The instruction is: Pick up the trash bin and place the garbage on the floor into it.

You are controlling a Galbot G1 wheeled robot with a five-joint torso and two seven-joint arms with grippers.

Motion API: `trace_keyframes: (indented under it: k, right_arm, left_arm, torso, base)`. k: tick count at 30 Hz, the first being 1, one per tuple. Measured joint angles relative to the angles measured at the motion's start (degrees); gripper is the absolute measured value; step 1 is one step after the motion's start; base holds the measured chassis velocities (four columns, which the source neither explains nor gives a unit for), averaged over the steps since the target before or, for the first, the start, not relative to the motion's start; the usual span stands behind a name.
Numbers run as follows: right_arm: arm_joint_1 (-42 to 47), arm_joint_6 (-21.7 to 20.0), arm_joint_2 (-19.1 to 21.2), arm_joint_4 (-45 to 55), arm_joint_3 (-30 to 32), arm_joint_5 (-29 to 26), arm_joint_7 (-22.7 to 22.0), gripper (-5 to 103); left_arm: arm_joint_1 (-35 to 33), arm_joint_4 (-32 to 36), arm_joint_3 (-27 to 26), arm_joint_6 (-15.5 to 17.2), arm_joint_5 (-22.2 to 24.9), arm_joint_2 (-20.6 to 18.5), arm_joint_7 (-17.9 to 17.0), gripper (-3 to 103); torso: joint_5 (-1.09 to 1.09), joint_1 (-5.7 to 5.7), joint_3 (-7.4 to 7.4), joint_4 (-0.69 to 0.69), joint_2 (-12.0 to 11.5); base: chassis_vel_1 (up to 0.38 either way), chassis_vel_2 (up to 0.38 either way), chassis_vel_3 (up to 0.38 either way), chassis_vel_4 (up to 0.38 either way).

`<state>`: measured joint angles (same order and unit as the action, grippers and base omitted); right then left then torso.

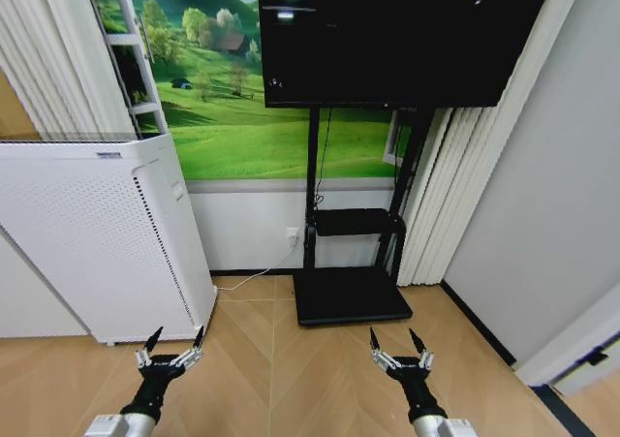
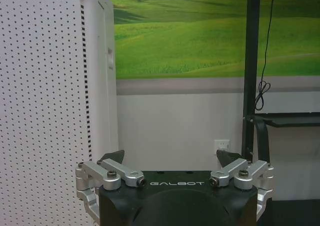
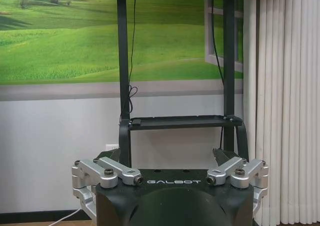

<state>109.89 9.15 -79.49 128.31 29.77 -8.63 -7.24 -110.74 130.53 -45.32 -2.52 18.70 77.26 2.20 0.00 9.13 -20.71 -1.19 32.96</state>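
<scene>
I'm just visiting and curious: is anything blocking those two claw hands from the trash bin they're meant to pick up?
That can't be judged: no bin or litter is in sight. Both hands, left and right, hang open over bare wood floor, facing a white air purifier and a TV stand.

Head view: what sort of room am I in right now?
Probably an office or showroom corner: a dark screen on a black floor stand, a white perforated air purifier, a green landscape mural and a wood-pattern floor. Both grippers, left and right, are held open and low.
</scene>
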Motion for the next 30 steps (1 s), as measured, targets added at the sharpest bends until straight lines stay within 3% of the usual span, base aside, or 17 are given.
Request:
trace_keyframes:
  k: [30]
  right_arm:
    - [0.00, 0.00, 0.00, 0.00, 0.00, 0.00, 0.00, 100]
  left_arm:
    - [0.00, 0.00, 0.00, -0.01, 0.00, 0.00, 0.00, 100]
  torso:
    - [0.00, 3.14, -4.44, 0.00, 7.58]
  base:
    - [0.000, 0.000, 0.000, 0.000]
